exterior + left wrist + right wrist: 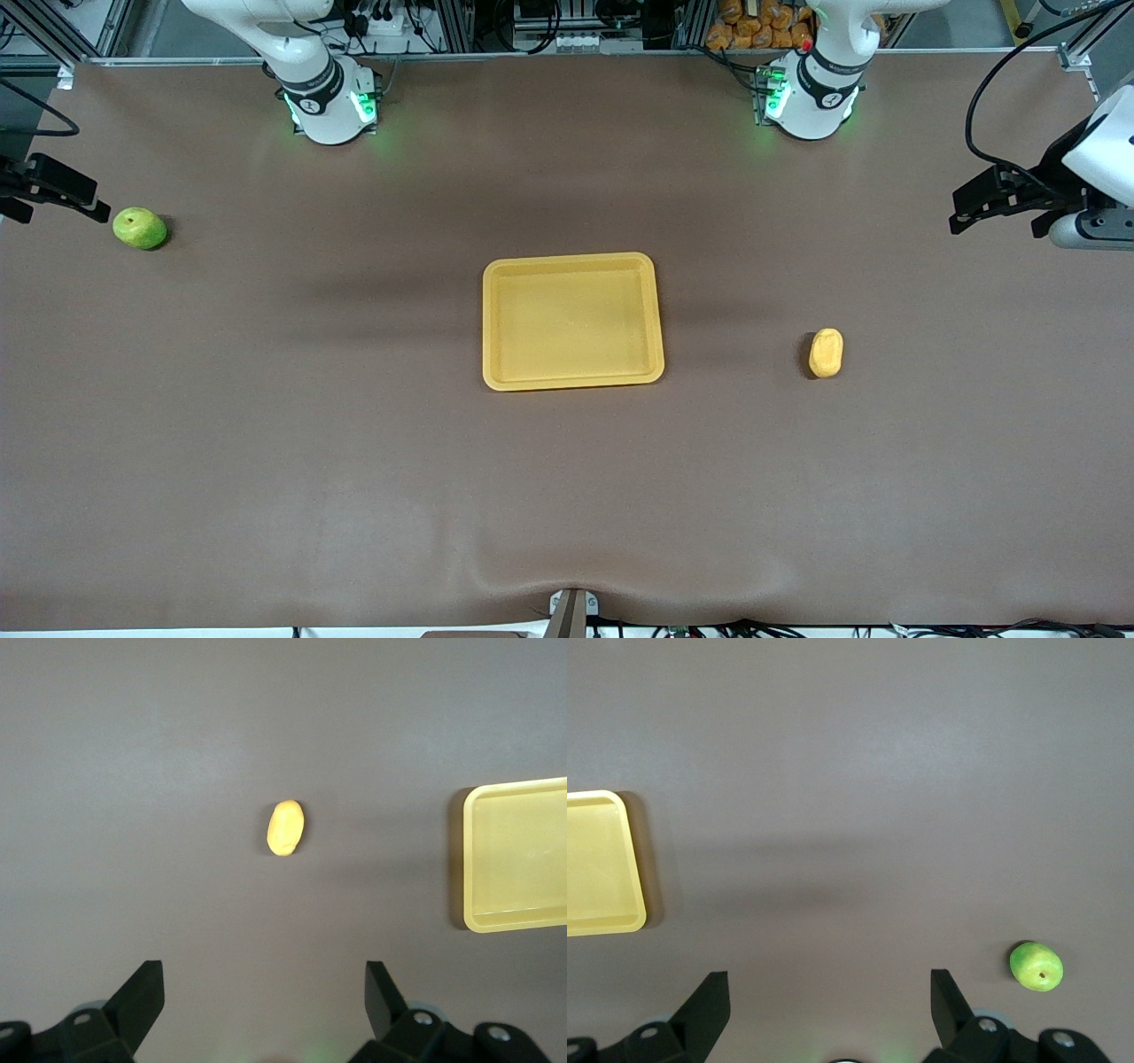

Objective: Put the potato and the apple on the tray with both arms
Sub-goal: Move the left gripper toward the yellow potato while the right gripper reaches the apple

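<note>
The green apple lies on the table at the right arm's end; it also shows in the right wrist view. The yellow-orange potato lies toward the left arm's end; it also shows in the left wrist view. The yellow-orange tray sits empty at the table's middle. My right gripper hangs open and empty over the table just beside the apple. My left gripper hangs open and empty over the table's end, apart from the potato.
The brown table mat spreads round the tray. The tray's rim shows in the left wrist view and in the right wrist view. The arm bases stand along the table's back edge.
</note>
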`<control>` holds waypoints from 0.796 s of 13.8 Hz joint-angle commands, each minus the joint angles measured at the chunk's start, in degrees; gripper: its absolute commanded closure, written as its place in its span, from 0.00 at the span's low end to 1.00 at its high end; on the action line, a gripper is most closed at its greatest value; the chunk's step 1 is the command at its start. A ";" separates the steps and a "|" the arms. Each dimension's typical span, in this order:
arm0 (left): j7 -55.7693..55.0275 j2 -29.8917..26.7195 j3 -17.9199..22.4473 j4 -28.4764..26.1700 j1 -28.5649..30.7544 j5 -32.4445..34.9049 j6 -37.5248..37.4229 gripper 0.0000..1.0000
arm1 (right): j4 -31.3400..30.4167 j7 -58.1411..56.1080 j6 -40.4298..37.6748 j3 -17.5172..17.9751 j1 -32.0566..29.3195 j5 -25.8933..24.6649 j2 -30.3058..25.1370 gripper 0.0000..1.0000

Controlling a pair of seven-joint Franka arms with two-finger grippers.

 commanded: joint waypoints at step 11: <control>0.92 -0.10 -0.29 0.31 -0.07 1.12 -1.24 0.00 | -0.74 -0.66 -1.11 -0.33 -1.38 -0.73 0.83 0.00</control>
